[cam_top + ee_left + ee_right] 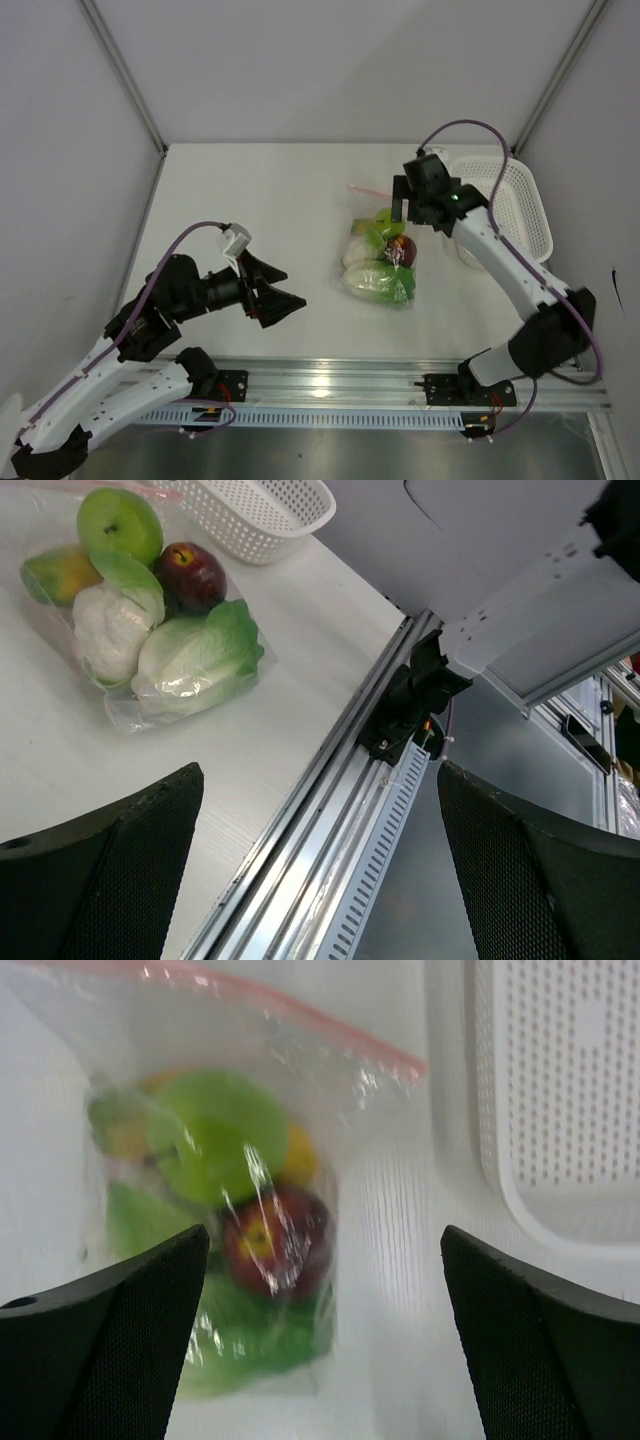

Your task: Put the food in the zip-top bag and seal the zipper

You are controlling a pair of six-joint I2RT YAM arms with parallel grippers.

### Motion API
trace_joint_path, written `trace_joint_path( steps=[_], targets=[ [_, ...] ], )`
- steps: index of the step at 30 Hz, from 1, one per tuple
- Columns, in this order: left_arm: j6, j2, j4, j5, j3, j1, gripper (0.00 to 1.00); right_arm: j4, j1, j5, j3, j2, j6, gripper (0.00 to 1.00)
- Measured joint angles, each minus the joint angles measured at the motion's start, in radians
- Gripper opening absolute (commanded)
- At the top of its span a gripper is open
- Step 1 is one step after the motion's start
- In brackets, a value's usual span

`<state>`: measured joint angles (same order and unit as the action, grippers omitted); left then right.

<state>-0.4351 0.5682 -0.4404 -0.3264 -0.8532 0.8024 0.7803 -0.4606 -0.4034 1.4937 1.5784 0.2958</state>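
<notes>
right pincer (418, 216) from the top view: fingers spread apart, nothing between them, hanging just over the far end of the zip-top bag (380, 262). the bag lies flat on the table (250, 200) with the food inside. its pink zipper (365, 190) is at the far edge, and the white basket (520, 200) sits beside it on the right. left pincer (284, 288) is also wide apart and holding nothing, well off to the bag's left and pointing toward it.

left wrist view: left pincer (320, 880) fingers gape at the bottom corners. beyond them the bag (120, 708) shows a green apple (120, 525), a red apple (190, 575), a cabbage (195, 660), a white garlic-ish piece (105, 630) and an orange-yellow fruit (55, 572). the basket (260, 520) is past it and the mounting rail (330, 810) runs alongside.

right wrist view: right pincer (320, 1340) is apart, looking down at a slant on the bag (70, 1080). the zipper (300, 1010) runs across the top, with the green apple (215, 1145) and red apple (275, 1240) blurry under the film. can't tell if the strip is pressed shut all the way along.

handling guess: the film is thin, soft and slippery, and the plastic produce is probably light and will roll around in there. i'd pinch the stiffer zipper strip itself, near one end, not the baggy middle where the fingers would just slide.
</notes>
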Motion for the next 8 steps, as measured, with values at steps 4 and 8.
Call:
trace_joint_path(
  steps=[4, 8],
  targets=[
    [-0.046, -0.007, 0.037, -0.001, 0.075, 0.0, 1.0, 0.028, -0.031, -0.007, -0.235, -0.312, 0.109, 1.0],
    [-0.106, -0.037, 0.093, -0.014, 0.185, 0.0, 0.99, 0.048, -0.182, -0.021, -0.409, -0.52, 0.228, 0.99]
  ],
)
